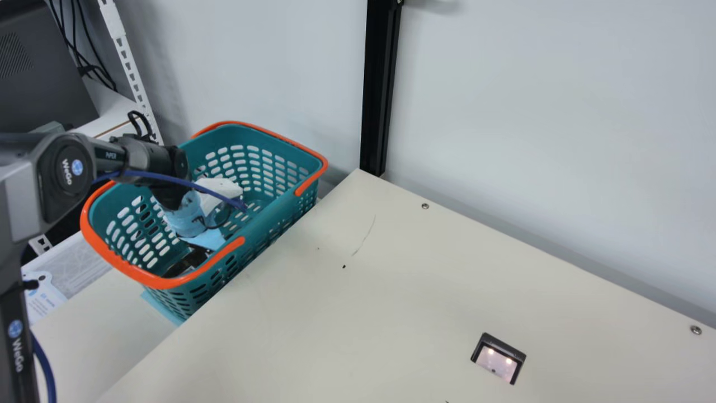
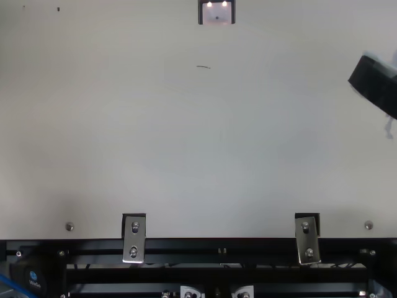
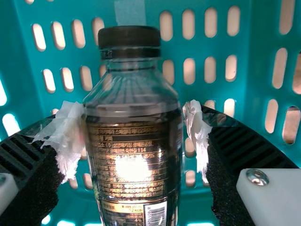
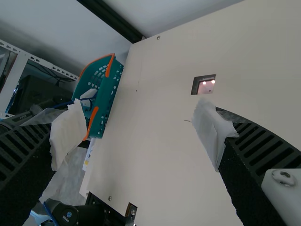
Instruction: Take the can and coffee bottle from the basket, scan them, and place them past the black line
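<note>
Coffee bottle [image 3: 131, 165]: capped in black, clear at shoulder, dark below, wrapped in gold-printed dark label with barcode. Lies inside basket, side-on in left wrist view; cannot tell whether flat or leaning. Basket [image 1: 274, 224]: teal, slotted, orange-handled; stands upright just beside table [image 1: 391, 280].

From my station, I see smooth, faintly shiny plastic on the basket [image 1: 279, 210] and a smooth, matt table [image 1: 313, 319]. The coffee bottle [image 3: 134, 127] looks like clear, glossy plastic, its label [image 3: 127, 188] throwing glare back at me. The brackets [image 2: 133, 239] look like satiny metal.
</note>
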`<action>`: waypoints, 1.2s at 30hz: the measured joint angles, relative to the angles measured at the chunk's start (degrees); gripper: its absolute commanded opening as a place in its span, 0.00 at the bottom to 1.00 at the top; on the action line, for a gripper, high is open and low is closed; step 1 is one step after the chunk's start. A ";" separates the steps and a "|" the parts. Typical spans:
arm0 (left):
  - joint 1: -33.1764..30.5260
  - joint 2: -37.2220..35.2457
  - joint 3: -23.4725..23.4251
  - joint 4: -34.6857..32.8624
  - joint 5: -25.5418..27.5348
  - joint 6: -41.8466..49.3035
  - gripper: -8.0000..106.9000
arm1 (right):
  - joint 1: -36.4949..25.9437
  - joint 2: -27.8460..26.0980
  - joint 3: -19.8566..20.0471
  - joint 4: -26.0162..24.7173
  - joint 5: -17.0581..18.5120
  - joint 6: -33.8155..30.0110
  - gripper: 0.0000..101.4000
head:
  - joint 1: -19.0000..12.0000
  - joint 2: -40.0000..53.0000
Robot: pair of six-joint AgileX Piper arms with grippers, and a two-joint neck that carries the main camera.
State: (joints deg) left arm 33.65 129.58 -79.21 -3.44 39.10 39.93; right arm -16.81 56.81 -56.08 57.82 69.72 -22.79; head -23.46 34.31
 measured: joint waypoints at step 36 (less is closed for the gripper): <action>-2.82 -34.33 10.27 -42.76 -12.61 18.78 0.16 | 0.00 0.00 0.00 0.00 0.00 0.00 1.00 | 0.00 0.00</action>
State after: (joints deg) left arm 30.83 95.25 -68.94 -46.20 26.49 58.71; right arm -16.81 56.81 -56.08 57.82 69.72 -22.79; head -23.46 34.31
